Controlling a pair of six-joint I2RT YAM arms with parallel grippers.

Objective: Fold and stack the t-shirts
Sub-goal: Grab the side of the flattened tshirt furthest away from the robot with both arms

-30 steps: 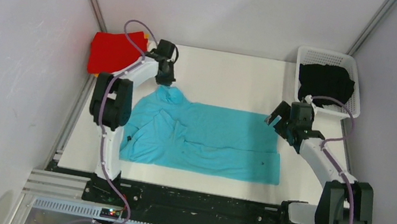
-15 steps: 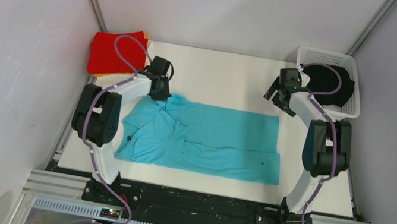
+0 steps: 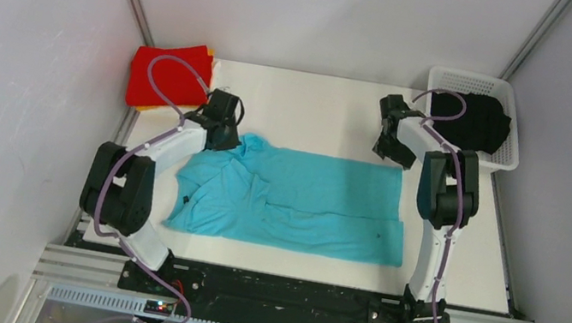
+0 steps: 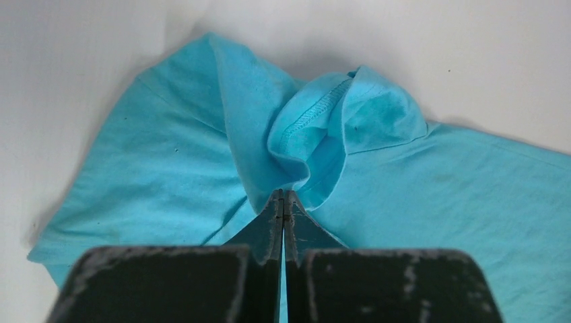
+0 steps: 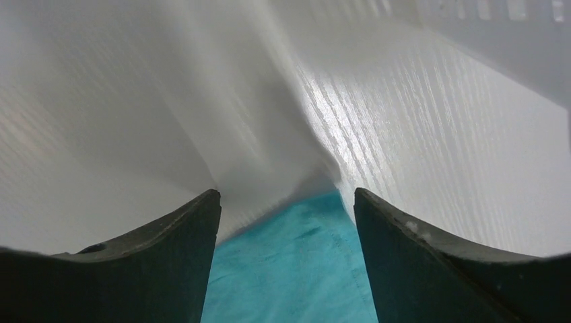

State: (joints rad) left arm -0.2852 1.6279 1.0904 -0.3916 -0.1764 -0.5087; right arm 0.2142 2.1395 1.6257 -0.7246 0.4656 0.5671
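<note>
A turquoise t-shirt [image 3: 302,199] lies spread across the middle of the table, its left part rumpled. My left gripper [image 3: 226,135] is shut on a raised fold of it near the neckline; in the left wrist view the fingertips [image 4: 283,202] pinch the turquoise t-shirt [image 4: 431,195] just under the bunched collar. My right gripper [image 3: 393,150] hangs low over the shirt's far right corner. In the right wrist view it [image 5: 286,196] is open, with the turquoise corner [image 5: 296,269] lying between the two fingers. A folded red t-shirt [image 3: 166,75] sits at the far left on an orange one [image 3: 211,53].
A white lattice basket [image 3: 471,75] stands at the far right corner with a black t-shirt [image 3: 471,117] inside, close behind my right arm. Side walls and frame posts close in the table on both sides.
The right arm swung from the table's right side up towards the basket, then down over the shirt's far right corner. The left gripper pulled its fold slightly nearer and leftwards.
</note>
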